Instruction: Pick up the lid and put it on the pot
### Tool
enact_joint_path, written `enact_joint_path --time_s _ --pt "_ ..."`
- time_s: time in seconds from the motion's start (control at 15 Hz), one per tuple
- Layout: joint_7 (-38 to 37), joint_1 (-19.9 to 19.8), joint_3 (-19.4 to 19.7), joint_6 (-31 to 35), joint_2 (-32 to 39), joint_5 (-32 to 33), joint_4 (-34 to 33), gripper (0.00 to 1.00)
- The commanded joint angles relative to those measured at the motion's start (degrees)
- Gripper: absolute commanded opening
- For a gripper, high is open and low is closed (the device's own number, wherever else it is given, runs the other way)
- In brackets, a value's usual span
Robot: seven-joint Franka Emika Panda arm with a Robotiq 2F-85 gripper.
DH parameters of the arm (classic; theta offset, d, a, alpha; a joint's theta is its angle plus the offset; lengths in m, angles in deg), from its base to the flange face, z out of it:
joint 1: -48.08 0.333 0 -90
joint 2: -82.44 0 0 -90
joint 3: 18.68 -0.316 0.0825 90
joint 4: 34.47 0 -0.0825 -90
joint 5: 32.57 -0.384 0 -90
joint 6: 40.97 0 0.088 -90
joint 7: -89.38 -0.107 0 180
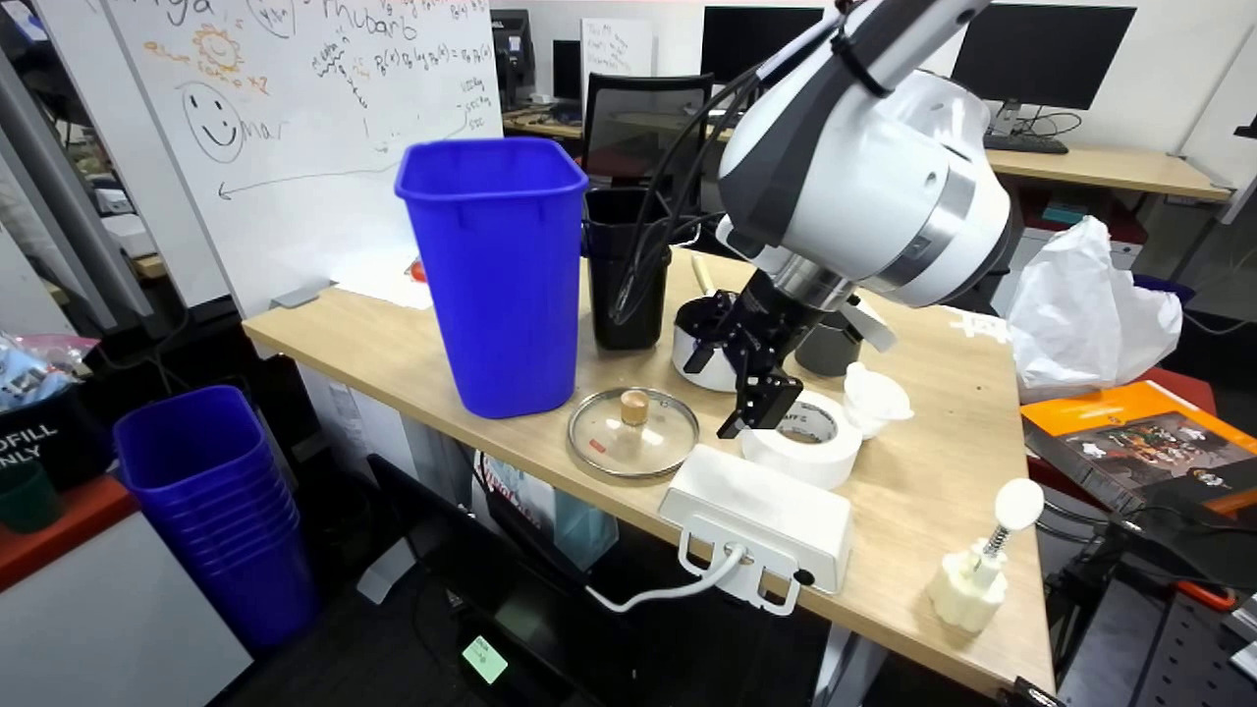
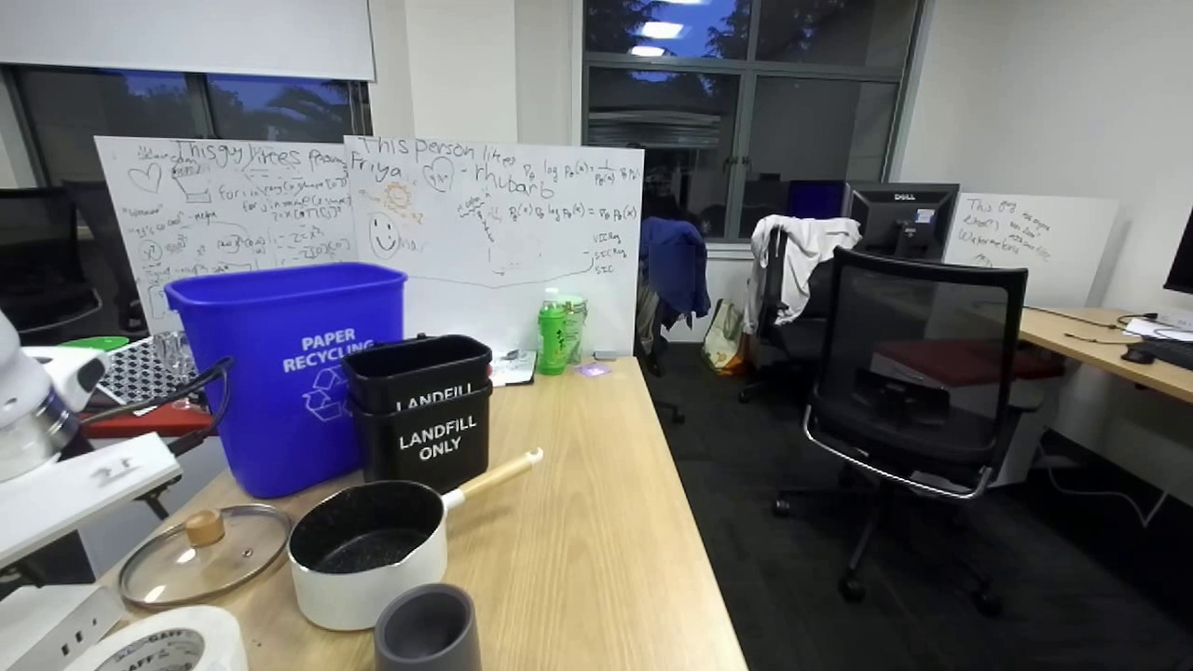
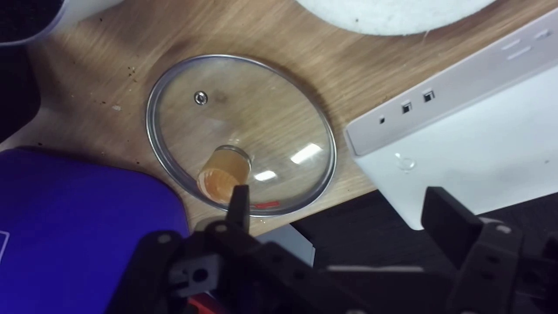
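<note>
Gripper [image 3: 340, 203]: fingers [image 3: 449, 224] wide apart, nothing held.
Lid [image 3: 261, 126]: flat on table [image 2: 578, 522], near its edge, gripper not touching it. Glass, metal-rimmed; likely stiff, slick, breakable, fairly light.
Knob [image 3: 224, 172]: wooden, mid-lid. Best hold, I judge: pinch squarely by its sides; an off-centre grip may let lid tilt.
Power strip [image 3: 457, 148]: white, low, just beside lid; a finger could knock it.
Blue bin [image 1: 496, 285]: tall, just beside lid, opposite strip. Probably the main obstruction.
Tape [image 1: 786, 457]: near strip, apart.
Pot [image 2: 359, 601]: near lid, apart, uncovered, dark inside. Handle [image 2: 494, 477] juts out away from lid; seating should want level lowering.
Cup [image 2: 387, 643]: grey, just beside pot.
Black bins [image 2: 443, 438]: nested, close to pot; may crowd the approach.
</note>
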Motion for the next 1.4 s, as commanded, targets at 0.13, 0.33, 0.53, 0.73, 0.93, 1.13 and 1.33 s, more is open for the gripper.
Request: enact_joint_path --time_s 0.13,0.33,0.53,0.73,0.93,1.13,1.33 --pt "0.0 -0.01 0.0 0.0 -0.01 0.0 0.0 1.0" --pt "0.25 -0.04 -0.08 0.16 0.16 -0.21 -0.2 1.0" --pt "0.0 -0.18 0.13 -0.61 1.07 1.21 -0.84 1.0" --pt "-0.35 -0.7 0.3 -1.64 2.52 2.71 -2.29 1.0" --pt "0.36 -1.78 -0.26 -2.24 5.05 2.27 -4.98 1.0" --pt "0.59 -2.69 -1.02 -3.34 8.37 1.14 -7.92 1.0" --pt "1.14 -3.48 -1.87 -3.41 12.46 0.26 -11.13 1.0"
